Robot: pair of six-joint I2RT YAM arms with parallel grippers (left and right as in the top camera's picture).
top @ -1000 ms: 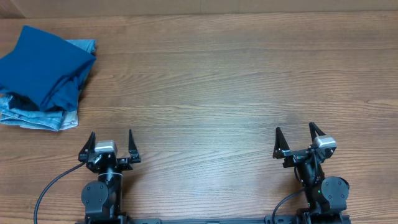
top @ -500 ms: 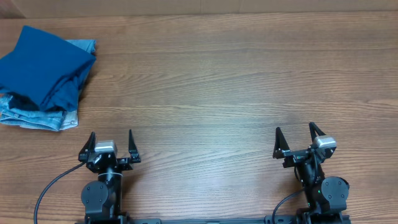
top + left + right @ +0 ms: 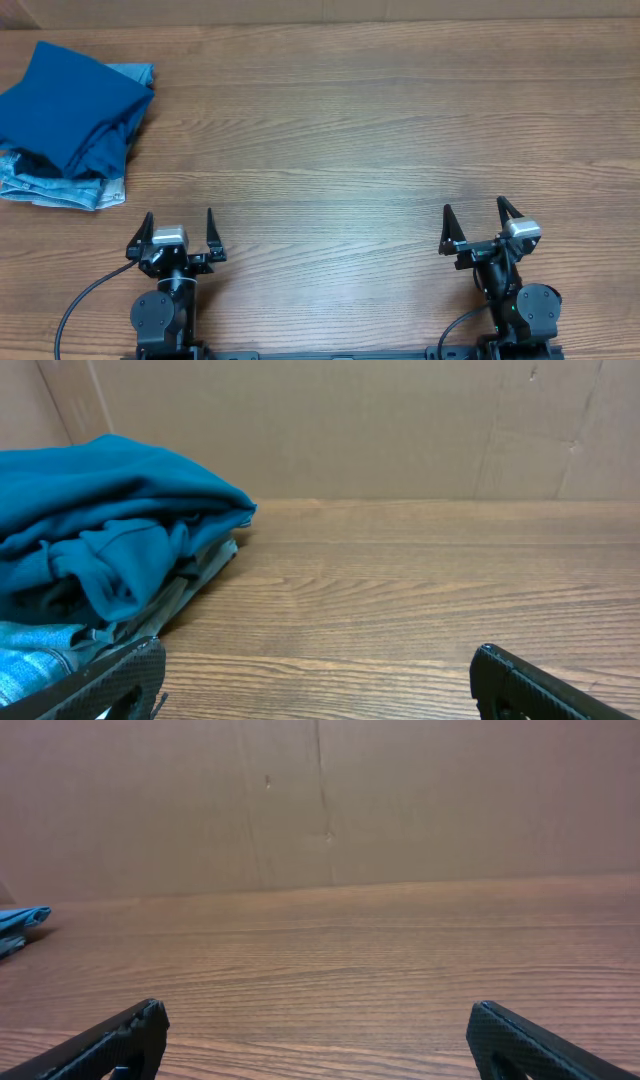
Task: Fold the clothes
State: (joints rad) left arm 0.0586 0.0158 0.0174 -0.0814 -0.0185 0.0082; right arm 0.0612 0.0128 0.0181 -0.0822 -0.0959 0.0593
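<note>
- Wood-grain table [image 3: 380,120]; cardboard wall [image 3: 350,420] behind.
- Teal shirt [image 3: 70,100] heaped atop jeans [image 3: 60,192], table's far-left corner.
- Left gripper [image 3: 179,214], right gripper [image 3: 474,205] at table's near edge, jaws apart.

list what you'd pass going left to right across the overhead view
bunched teal-blue soft fabric shirt → black two-finger left gripper → black two-finger right gripper

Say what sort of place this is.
Likely a robot test bench, not a home: wood table backed by cardboard, left gripper and right gripper at its edge, shirt heaped on jeans.
</note>
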